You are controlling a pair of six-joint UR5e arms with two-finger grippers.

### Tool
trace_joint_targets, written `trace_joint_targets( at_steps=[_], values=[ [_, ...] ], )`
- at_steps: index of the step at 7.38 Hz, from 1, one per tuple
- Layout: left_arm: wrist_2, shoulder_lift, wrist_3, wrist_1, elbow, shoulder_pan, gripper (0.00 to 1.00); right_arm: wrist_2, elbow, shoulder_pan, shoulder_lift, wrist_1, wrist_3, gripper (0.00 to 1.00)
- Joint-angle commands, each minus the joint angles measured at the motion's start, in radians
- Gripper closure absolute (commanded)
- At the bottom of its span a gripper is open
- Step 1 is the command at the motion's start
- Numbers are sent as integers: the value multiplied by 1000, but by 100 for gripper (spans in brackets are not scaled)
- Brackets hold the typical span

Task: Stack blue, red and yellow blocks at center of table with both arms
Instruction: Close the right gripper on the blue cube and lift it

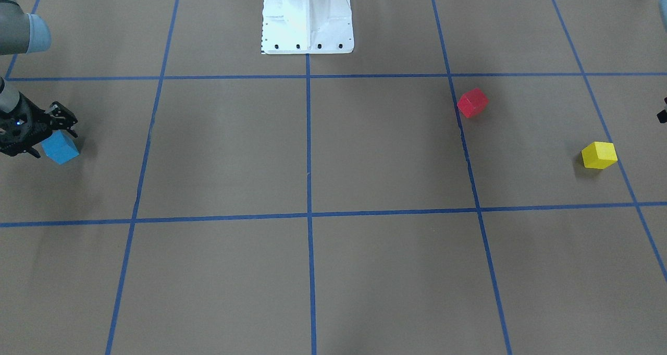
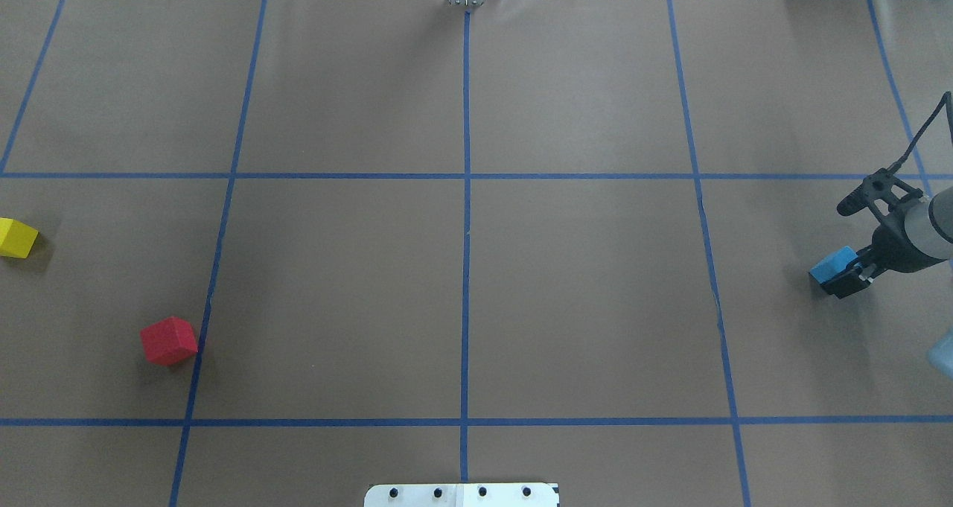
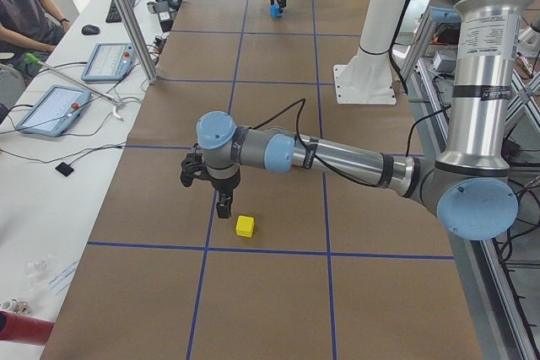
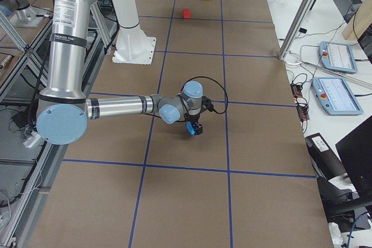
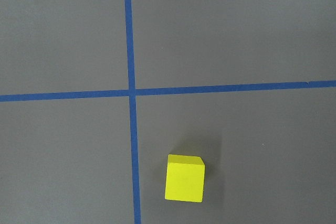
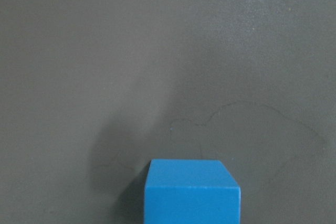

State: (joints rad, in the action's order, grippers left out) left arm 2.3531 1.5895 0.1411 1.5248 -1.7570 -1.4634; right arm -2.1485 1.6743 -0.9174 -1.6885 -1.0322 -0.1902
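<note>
The blue block [image 2: 830, 266] sits far out on my right side. My right gripper [image 2: 849, 272] is starting to close on the blue block, low over the paper. It also shows at the left edge of the front view [image 1: 54, 138], and the block [image 6: 191, 192] fills the bottom of the right wrist view. The red block [image 2: 169, 341] and the yellow block [image 2: 16, 237] lie on my left side. My left gripper [image 3: 222, 208] hovers above and just beside the yellow block [image 3: 245, 226]; it is open. The left wrist view looks down on the yellow block [image 5: 184, 178].
Brown paper with a blue tape grid [image 2: 466, 176] covers the table. The white robot pedestal [image 1: 307, 19] stands at the robot's edge. A side desk with tablets [image 3: 51, 107] and a seated operator [image 3: 25, 14] runs along the far edge.
</note>
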Motion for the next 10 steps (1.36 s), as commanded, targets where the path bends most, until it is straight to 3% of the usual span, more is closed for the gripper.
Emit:
trace_joint_targets(
  at_steps=[1,2,3,4,7,8,10],
  values=[
    [0,0,-2,0,1,0,0,-4,-42,0,38,-2,-3,13],
    [0,0,0,0,1,0,0,-5,-50,0,46,-2,-6,20],
    [2,0,0,0,1,0,0,-17,-48,-3,43,-2,-8,86],
    [2,0,0,0,-1,0,0,-62,-47,-4,35,-2,-8,100],
    [2,0,2,0,-9,0,0,-224,31,-153,41,-89,-38,100],
    [2,1,2,0,-9,0,0,-220,62,-159,85,-162,-52,100],
    [20,0,2,0,-7,0,0,-195,100,-94,266,-369,-319,100]
  ],
)
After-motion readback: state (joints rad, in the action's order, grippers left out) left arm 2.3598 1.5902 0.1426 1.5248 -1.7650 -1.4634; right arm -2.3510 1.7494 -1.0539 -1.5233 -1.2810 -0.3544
